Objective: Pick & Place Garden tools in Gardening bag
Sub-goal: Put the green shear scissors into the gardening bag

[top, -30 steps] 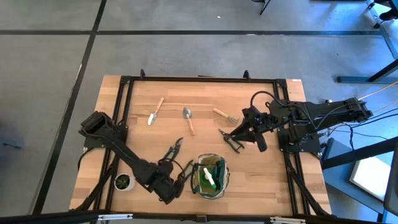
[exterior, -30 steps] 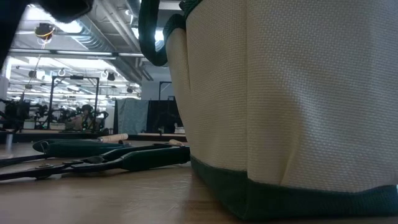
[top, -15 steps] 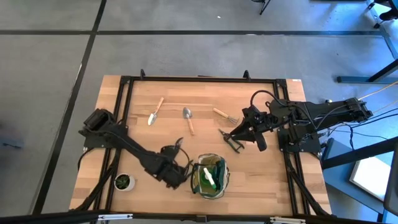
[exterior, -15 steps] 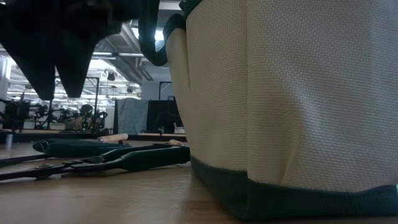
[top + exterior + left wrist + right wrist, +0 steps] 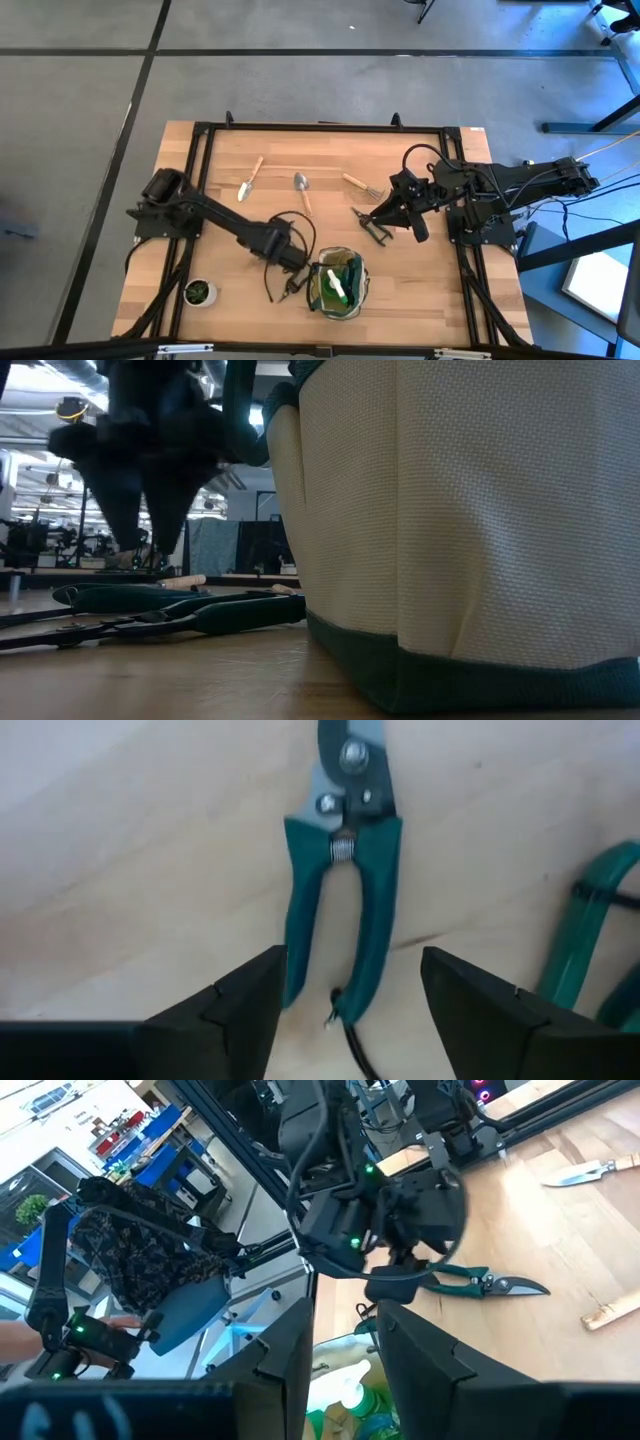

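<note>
Nearest the low camera, the gardening bag [image 5: 470,530] is standing at the front edge of the table [image 5: 400,300], already holding the green spray bottle [image 5: 340,282], and its soft wall is sitting just beside the spot where the left hand [image 5: 350,995] is working. That hand is hanging over the pruning shears [image 5: 345,910] with its fingers [image 5: 230,1005] spread wide on either side of the two teal handles, gripping nothing yet. The risk, as I judge it, is that the handles are splayed apart by their spring, so a closing pinch could catch only one of them, or squeeze them so the shears are twisting and skidding across the wood. A dark cable loop is also lying near the handle ends and could be getting trapped in the grip. Being so close to the bag, a sideways nudge could be tipping it or snagging its green loop handle [image 5: 590,935]. Farther back, the right hand [image 5: 372,224] is waiting over the table near the fork [image 5: 362,186], its fingers standing narrow with nothing visibly held. Beyond it, the two trowels [image 5: 250,178] [image 5: 302,191] are lying well apart from the bag, still to be collected
</note>
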